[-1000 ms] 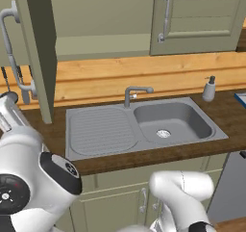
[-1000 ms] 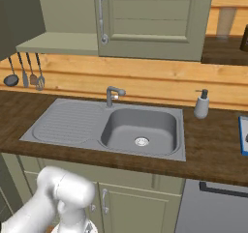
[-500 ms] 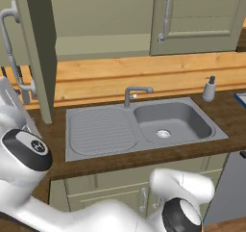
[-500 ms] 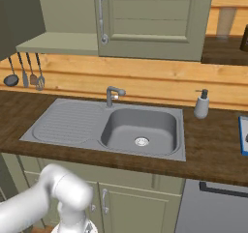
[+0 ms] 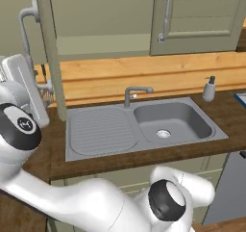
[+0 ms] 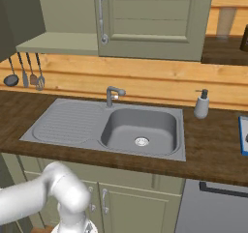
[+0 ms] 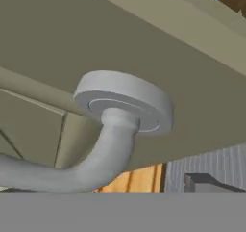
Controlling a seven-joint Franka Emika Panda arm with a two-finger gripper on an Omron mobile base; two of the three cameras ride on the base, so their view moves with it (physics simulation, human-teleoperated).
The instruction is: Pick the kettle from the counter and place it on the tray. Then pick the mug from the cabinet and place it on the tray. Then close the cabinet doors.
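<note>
The cabinet (image 5: 101, 45) has its left door (image 5: 48, 58) swung open, seen edge-on, with the pale shelf (image 6: 58, 43) showing inside. My gripper (image 5: 19, 65) is raised at the far left, right beneath that door's silver bar handle (image 5: 26, 29). The hand view shows the handle's round mount (image 7: 122, 103) and curved bar close up against the olive panel, with nothing between my open jaws. The right cabinet door (image 5: 202, 12) is shut. A blue-rimmed edge of the tray (image 6: 242, 135) lies on the counter (image 6: 213, 150) at the far right. The kettle and the mug are out of view.
A grey sink (image 5: 170, 122) with drainboard and faucet (image 5: 134, 94) sits in the worktop's middle. A grey pump soap bottle (image 5: 208, 89) stands right of it. Utensils (image 6: 26, 72) hang on the wooden backsplash under the open cabinet. My arm's white links lie across the lower left.
My arm has swung up and left, bringing the hand closer under the open door's handle. The base and the things on the counter have not moved.
</note>
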